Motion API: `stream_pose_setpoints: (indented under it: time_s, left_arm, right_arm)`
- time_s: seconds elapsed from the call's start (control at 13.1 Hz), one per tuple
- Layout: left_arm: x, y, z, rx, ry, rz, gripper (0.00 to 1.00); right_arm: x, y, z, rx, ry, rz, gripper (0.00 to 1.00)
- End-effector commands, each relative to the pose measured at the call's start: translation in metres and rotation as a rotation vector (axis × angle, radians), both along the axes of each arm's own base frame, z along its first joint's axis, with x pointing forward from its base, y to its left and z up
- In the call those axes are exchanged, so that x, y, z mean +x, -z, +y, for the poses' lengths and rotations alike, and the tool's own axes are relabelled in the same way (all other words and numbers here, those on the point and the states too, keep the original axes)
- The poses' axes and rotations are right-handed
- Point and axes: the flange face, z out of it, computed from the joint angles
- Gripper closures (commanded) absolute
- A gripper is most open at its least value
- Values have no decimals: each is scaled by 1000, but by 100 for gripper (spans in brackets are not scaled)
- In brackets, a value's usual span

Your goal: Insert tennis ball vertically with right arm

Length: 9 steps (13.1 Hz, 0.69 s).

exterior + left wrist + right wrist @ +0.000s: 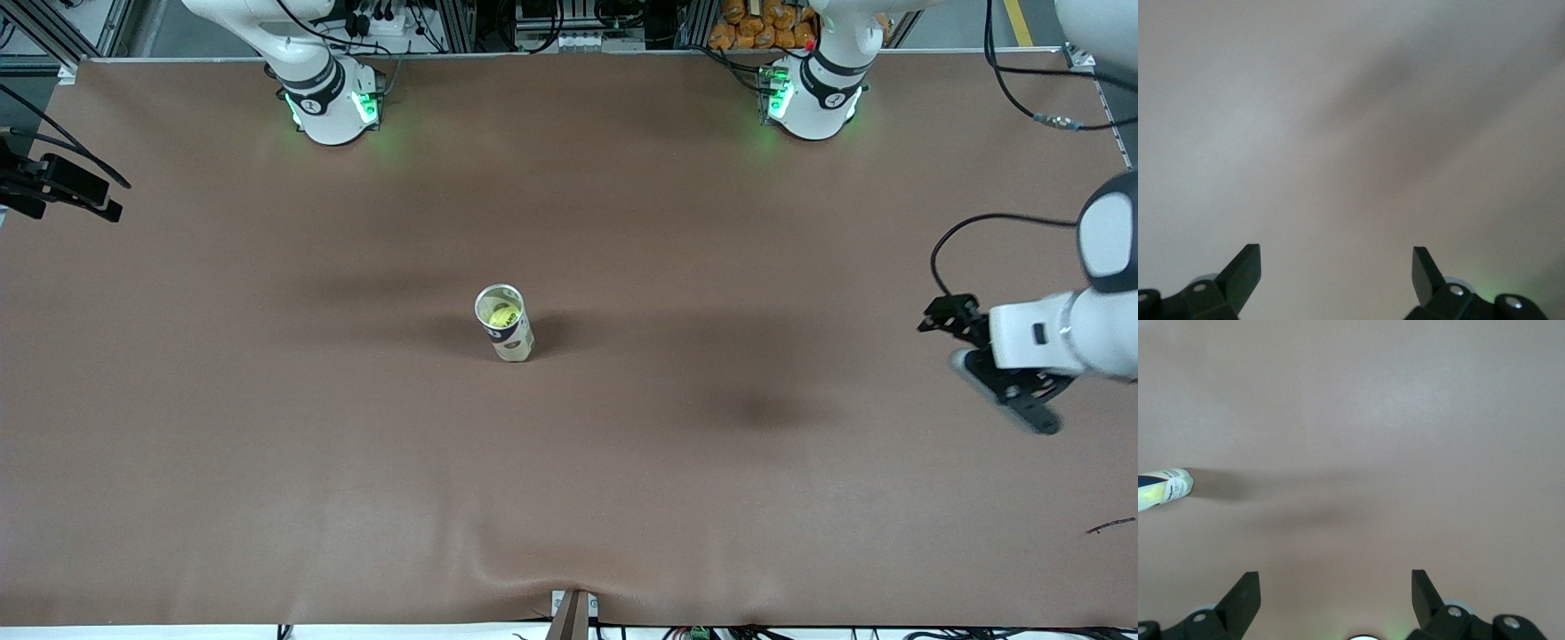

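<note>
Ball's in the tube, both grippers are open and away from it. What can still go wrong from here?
1. The tube stands upright with nothing holding it. An arm sweeping past would probably tip it and spill the ball.
2. The right gripper is open and empty, so a repeated insertion would likely just hit the rim.
3. The left gripper is moving with its fingers open and seems low risk.

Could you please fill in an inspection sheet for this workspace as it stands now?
Surface: brown cover, wrinkled at the edge nearest the front camera.
Job's things: can upright mid-table, tennis ball inside.
Clutter: small dark scrap toward the left arm's end.
Grippers: right gripper fingers open, empty, over the right arm's end; left gripper fingers open, empty, over the left arm's end.
Cables: black cable loops at the left wrist.
Surroundings: orange items off the table.
</note>
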Motion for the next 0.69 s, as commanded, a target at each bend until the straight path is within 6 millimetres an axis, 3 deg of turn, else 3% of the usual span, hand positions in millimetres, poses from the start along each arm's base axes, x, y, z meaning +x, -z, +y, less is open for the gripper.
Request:
stream_pose_setpoints:
  time_s: [0.0,0.08,0.15,0.31,0.54,0.61]
  left_arm:
    - [-39,-57,-16,105,-278,26,0]
    - [-57,-83,-21,110,-378,30,0]
    - [-78,-112,-11,116,-482,29,0]
    - [-111,-147,3,130,-552,52,0]
    - [-138,-182,65,110,-661,16,0]
    - [-140,-184,77,103,-686,16,0]
  right_arm:
    - [-2,-3,-3,-10,7,-6,0]
    - [-2,-3,-4,-10,9,-5,0]
    - [-3,-1,-4,-9,9,3,0]
    - [-3,-1,-4,-9,9,3,0]
    - [-3,-1,-3,-9,10,5,0]
    - [-3,-1,-3,-11,12,3,0]
